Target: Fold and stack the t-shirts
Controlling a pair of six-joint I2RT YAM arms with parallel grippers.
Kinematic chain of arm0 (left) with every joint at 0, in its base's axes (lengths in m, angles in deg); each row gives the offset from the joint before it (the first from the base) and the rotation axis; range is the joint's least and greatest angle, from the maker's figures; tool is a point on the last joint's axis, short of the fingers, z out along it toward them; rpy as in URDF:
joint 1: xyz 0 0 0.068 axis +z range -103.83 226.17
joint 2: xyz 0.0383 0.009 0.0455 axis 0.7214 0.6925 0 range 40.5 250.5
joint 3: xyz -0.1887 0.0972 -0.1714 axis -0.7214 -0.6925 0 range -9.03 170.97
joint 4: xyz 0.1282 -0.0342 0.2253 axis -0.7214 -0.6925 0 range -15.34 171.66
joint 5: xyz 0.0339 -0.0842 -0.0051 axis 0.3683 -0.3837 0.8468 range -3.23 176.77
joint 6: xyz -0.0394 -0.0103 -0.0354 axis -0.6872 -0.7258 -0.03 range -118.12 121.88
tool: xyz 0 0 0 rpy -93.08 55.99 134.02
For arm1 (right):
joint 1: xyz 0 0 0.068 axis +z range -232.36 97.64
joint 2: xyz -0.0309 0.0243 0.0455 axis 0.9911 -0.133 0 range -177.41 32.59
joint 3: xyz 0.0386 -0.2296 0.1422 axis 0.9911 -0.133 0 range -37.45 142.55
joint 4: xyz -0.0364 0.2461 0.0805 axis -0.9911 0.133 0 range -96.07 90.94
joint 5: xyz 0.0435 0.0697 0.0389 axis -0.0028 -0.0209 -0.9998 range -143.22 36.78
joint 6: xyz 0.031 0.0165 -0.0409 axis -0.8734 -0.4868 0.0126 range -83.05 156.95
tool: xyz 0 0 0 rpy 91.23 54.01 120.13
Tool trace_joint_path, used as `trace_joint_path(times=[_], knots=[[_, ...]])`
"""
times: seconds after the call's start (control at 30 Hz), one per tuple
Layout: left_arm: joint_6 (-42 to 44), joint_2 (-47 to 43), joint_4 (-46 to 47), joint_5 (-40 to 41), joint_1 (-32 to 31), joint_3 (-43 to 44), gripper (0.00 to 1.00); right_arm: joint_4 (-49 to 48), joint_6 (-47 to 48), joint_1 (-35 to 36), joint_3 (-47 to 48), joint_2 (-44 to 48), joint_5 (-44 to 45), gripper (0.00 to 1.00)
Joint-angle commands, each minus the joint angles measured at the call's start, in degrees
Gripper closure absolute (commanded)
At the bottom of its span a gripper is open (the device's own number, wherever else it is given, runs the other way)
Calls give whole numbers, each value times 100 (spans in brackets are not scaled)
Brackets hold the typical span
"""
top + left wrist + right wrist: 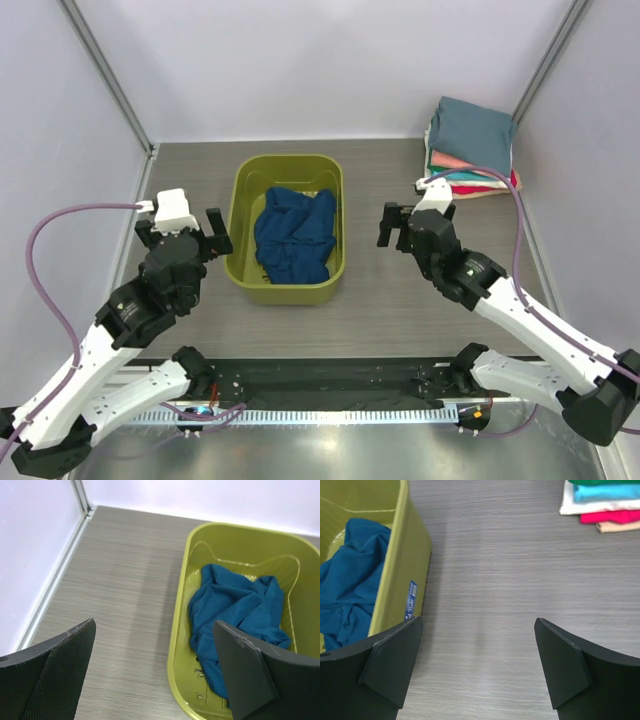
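Item one: blue t-shirt (295,235), crumpled and unfolded, lying loose in the olive-green basket (239,215). It fills the middle and near part of the floor and bunches up against the right wall; no print shows among its creases. It is the basket's only content, so I judge it the next piece to be lifted out and folded. Item two: folded stack (470,140), at the far right corner of the table (400,300), well apart from the basket. Slate-teal is on top, with coral, white, green and red edges showing beneath. It sits out of the working area, presumably so the middle of the table is free for folding. Item three: left pincer (182,232), jaws spread wide, holding nothing, hovering just left of the basket and angled toward it. My left wrist view frames the basket's left rim between its pads, which suggests a reach over that rim. Item four: right pincer (412,225), jaws likewise wide apart and holding nothing, above bare table between the basket and the stack. Its wrist view catches the basket's outer wall, which bears a small label, on one side and the stack's edge on the other. Neither pincer touches cloth or basket.
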Motion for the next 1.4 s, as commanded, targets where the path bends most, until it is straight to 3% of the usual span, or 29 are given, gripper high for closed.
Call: trace_joint_path(times=[0.0, 0.23, 0.5, 0.8, 1.07, 1.17, 1.2, 1.3, 1.37], knots=[[-99, 169, 222, -526, 308, 166, 0, -501, 139, -2, 440, -385, -164, 0], [-29, -6, 292, -352, 415, -9, 0, -861, 376, -2, 1125, -1429, -1270, 0], [42, -24, 275, -254, 423, -53, 0, -687, 289, 16, 3181, -3653, -3071, 0], [103, -85, 274, -245, 423, -97, 0, 429, 271, 121, 5608, -6359, -3126, 0], [138, -94, 283, -254, 423, -97, 0, 799, 253, 139, 6356, -7197, -2985, 4], [139, -112, 292, -237, 432, -97, 0, 852, 253, 139, 6321, -7250, -3134, 33], [138, -112, 283, -237, 423, -106, 0, 852, 236, 148, 6303, -7250, -3161, 60], [147, -129, 292, -237, 423, -97, 0, 852, 271, 174, 6329, -7189, -3153, 96], [139, -129, 292, -211, 432, -89, 0, 852, 385, 227, 6644, -7075, -3344, 99]])
